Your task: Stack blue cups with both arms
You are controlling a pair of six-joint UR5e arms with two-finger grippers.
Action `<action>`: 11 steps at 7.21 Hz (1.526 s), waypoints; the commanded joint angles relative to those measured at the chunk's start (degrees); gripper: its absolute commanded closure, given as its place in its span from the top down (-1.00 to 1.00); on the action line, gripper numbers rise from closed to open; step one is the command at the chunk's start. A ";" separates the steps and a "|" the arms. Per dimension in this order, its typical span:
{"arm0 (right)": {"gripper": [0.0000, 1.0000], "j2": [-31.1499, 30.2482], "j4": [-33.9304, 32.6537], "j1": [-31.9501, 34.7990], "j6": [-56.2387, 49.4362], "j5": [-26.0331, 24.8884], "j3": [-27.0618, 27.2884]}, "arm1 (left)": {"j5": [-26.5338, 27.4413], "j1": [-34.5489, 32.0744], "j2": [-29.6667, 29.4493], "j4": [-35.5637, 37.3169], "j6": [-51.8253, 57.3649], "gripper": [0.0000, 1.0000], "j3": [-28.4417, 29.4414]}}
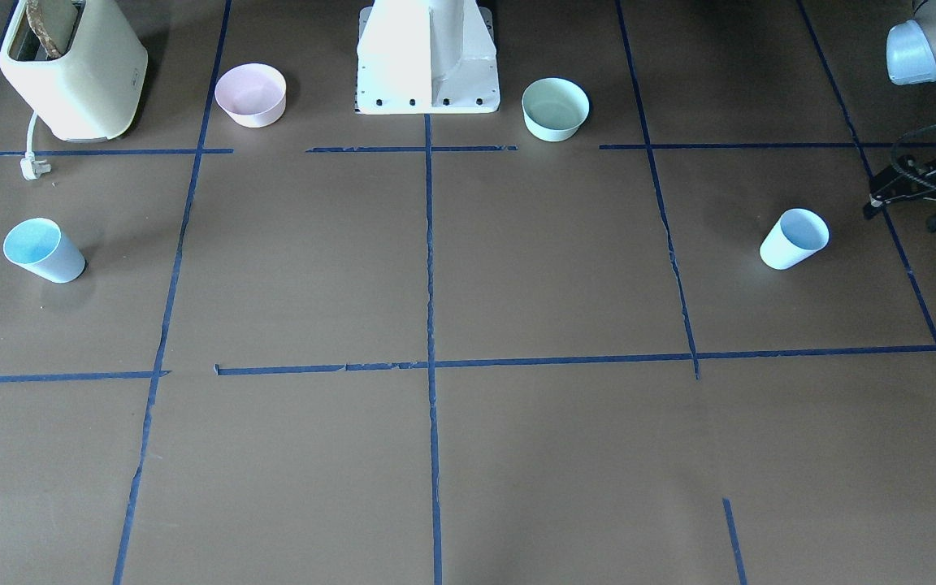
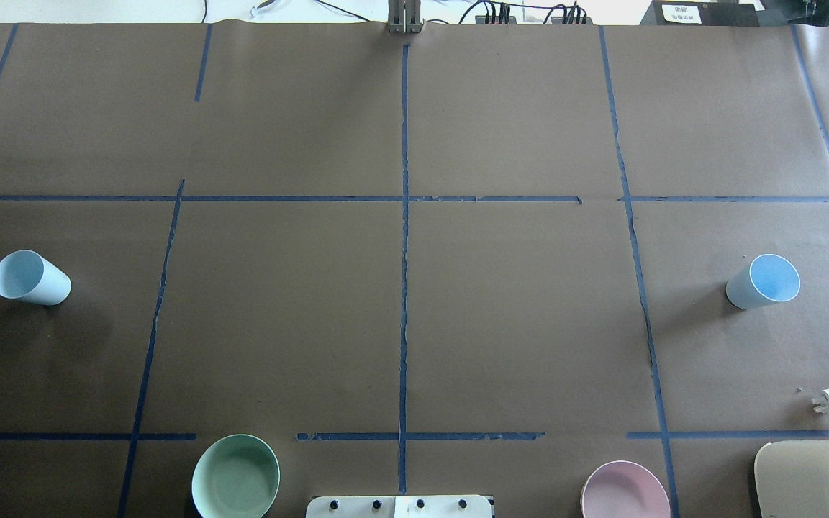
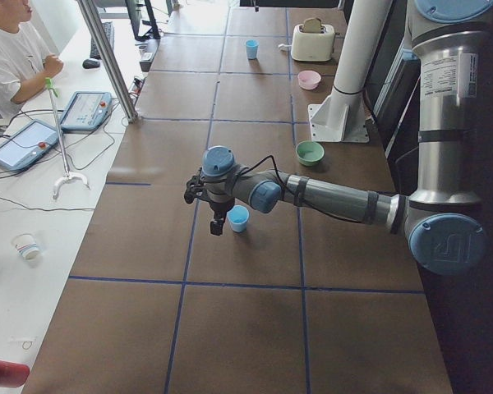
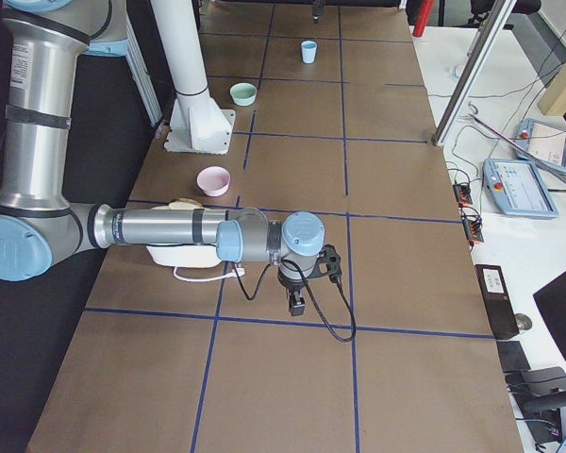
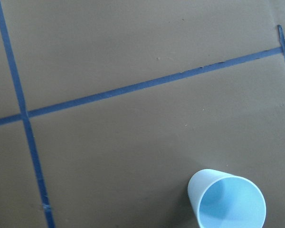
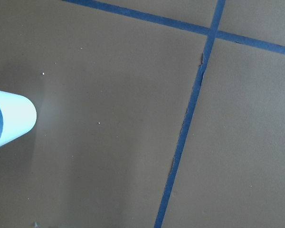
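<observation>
Left cup [image 1: 793, 238] and right cup [image 1: 41, 250] stand upright on opposite sides of base [image 1: 427, 65], well apart and unstacked. Left gripper [image 3: 217, 223] hovers beside left cup and right gripper [image 4: 297, 304] near right cup, likely one cup per arm. Both grippers are open.

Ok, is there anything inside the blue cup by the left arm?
Nothing shows inside the blue cup: the left wrist view looks into its mouth onto bare pale-blue plastic. The frame's edge cuts off a sliver.
</observation>
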 commanded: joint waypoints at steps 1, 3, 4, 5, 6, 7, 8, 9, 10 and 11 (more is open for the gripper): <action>1.00 0.00 0.06 -0.02 0.00 -0.02 -0.02 | 4.60 6.03 0.74 -4.20 -10.44 1.00 0.64; 1.00 0.00 0.06 -0.02 0.00 -0.02 -0.11 | 4.79 8.41 1.27 -4.73 -11.26 1.00 2.13; 1.00 0.00 0.06 -0.02 0.00 -0.02 -0.11 | 4.79 9.64 1.27 -4.74 -11.26 1.00 2.75; 1.00 0.00 0.06 -0.02 -0.08 -0.02 -0.20 | 4.79 10.78 1.27 -4.82 -11.26 1.00 3.62; 1.00 0.00 0.15 -0.02 -0.08 -0.11 -0.37 | 4.71 11.93 1.19 -4.74 -11.26 1.00 3.98; 1.00 0.00 0.15 -0.02 -0.08 -0.11 -0.46 | 4.71 12.11 0.92 -4.74 -11.44 0.84 4.16; 1.00 0.00 0.15 -0.02 -0.08 -0.11 -0.46 | 4.62 12.11 0.66 -4.74 -14.66 -0.02 4.33; 1.00 0.00 0.15 -0.02 -0.08 -0.02 -0.46 | 4.70 12.29 -0.04 -4.74 -16.60 -0.68 4.33; 1.00 0.00 0.15 -0.02 -0.08 -0.02 -0.46 | 4.62 12.29 -0.22 -4.74 -16.97 -0.88 4.25; 1.00 0.00 0.15 -0.02 -0.08 -0.02 -0.46 | 4.44 12.29 -1.09 -4.74 -17.15 -0.92 3.81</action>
